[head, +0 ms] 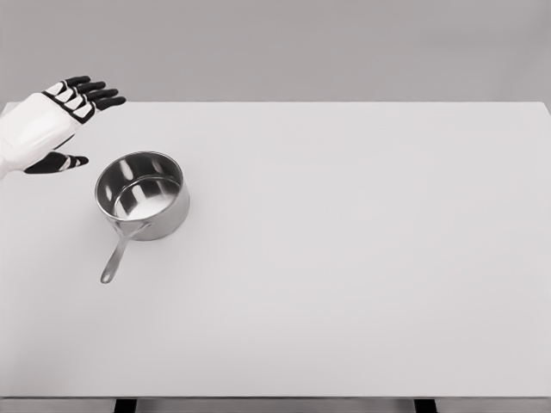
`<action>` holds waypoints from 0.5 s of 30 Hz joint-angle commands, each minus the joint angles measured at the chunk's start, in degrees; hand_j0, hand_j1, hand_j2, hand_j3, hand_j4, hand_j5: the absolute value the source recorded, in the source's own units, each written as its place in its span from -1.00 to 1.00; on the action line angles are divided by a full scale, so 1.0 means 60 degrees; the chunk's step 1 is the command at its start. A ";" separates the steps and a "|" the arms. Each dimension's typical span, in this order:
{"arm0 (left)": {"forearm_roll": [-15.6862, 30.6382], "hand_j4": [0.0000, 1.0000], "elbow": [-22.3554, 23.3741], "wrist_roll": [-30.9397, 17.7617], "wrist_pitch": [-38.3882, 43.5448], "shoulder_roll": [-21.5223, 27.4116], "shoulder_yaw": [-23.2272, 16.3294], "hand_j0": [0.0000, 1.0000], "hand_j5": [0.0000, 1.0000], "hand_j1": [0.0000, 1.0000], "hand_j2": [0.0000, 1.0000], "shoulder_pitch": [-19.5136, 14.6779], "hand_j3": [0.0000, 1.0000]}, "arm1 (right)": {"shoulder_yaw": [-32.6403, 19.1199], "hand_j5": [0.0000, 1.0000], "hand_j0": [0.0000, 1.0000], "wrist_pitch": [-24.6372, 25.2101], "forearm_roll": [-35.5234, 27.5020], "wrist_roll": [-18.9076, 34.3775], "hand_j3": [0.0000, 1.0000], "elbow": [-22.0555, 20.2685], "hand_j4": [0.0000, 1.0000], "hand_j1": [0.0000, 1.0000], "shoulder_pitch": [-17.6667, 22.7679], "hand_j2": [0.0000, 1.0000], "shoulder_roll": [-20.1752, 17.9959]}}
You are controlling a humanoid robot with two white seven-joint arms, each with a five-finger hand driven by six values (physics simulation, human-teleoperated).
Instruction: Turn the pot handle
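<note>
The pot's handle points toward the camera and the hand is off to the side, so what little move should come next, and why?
Probably bring the left hand down toward the handle: its fingers are open, holding nothing, apart from the pot.

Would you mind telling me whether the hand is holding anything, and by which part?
Nothing is held. The left hand is open, apart from the pot; its handle lies untouched.

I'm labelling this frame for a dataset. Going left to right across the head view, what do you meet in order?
Left hand, fingers spread and holding nothing → pot handle → pot → bare white table out to the right edge.
</note>
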 commanded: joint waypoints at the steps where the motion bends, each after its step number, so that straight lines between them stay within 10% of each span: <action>1: 0.0062 1.00 -0.0009 -0.0012 -0.0001 0.0020 0.0015 1.00 1.00 1.00 1.00 0.0000 1.00 | 0.0003 1.00 1.00 0.0015 -0.0009 0.0012 1.00 0.0046 1.00 1.00 0.0000 1.00 0.0000; 12: -0.0436 1.00 -0.0244 -0.0012 -0.0001 -0.0624 -0.0321 1.00 1.00 1.00 1.00 -0.0175 1.00 | -0.0026 1.00 1.00 -0.0014 0.0006 0.0012 1.00 -0.0013 1.00 1.00 0.0000 1.00 0.0000; 15: -0.0671 1.00 -0.0785 -0.0012 -0.0001 -0.0815 -0.1274 1.00 1.00 1.00 1.00 -0.0322 1.00 | -0.0026 1.00 1.00 -0.0014 0.0006 0.0012 1.00 -0.0013 1.00 1.00 0.0000 1.00 0.0000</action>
